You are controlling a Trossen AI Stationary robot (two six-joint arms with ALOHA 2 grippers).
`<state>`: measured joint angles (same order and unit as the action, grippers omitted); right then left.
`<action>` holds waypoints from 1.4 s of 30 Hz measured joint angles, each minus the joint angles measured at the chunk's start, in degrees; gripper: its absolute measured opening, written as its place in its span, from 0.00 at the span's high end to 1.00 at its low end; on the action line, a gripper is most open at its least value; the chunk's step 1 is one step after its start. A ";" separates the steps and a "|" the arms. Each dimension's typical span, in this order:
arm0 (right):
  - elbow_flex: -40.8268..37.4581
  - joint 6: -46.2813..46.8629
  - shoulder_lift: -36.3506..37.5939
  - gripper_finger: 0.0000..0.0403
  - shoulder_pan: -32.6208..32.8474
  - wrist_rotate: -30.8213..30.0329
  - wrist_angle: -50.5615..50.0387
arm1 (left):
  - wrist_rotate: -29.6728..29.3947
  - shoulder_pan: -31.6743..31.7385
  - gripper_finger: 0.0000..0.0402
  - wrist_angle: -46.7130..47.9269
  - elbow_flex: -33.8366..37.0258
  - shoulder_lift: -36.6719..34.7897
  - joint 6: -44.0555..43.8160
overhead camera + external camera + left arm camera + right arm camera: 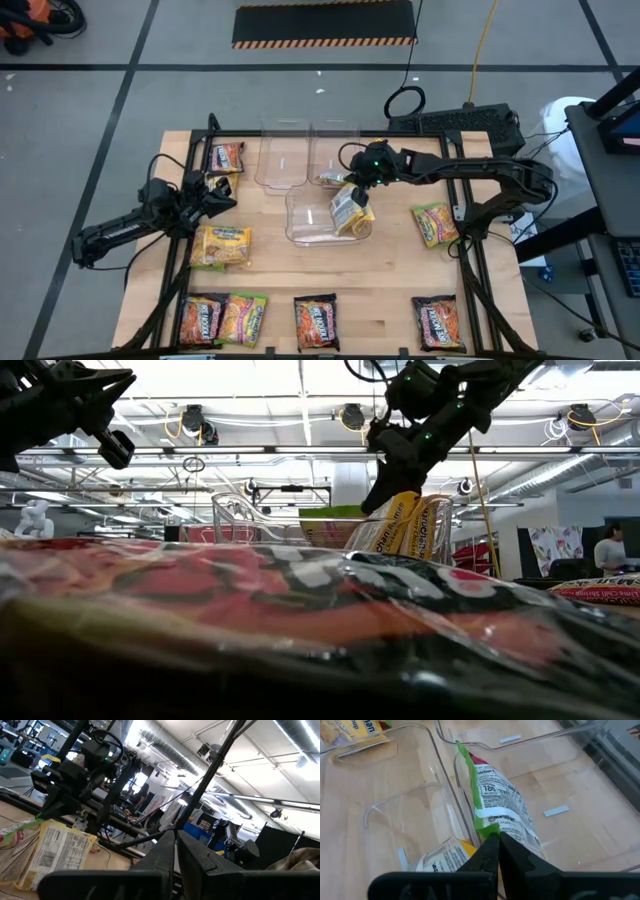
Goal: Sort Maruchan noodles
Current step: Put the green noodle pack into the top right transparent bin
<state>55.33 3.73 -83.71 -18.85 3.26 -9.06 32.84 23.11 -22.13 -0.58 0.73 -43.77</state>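
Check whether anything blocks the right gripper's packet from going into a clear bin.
Nothing visible does. The right gripper is shut on the lime-green packet, which hangs over the open clear bins. One yellow packet already leans inside, leaving room.

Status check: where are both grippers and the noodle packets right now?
Right gripper shut, over the front clear bin, at the yellow packets standing in it. Left gripper idle at table's left. Nothing blocking.
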 joint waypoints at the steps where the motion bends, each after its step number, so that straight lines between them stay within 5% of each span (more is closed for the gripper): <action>1: 0.00 -0.27 0.19 1.00 0.00 0.01 -0.31 | 0.00 0.00 0.94 0.02 -0.02 0.00 0.00; 26: -1.33 0.06 0.18 1.00 -0.04 4.44 -2.43 | -1.18 0.00 0.94 0.02 -0.02 0.01 0.05; 42: -1.36 -1.46 4.07 0.76 0.00 4.45 -1.48 | -1.35 0.00 0.94 0.00 -0.02 0.02 0.20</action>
<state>53.98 2.27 -79.64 -18.85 7.70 -10.55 31.48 23.11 -22.13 -0.60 0.75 -43.57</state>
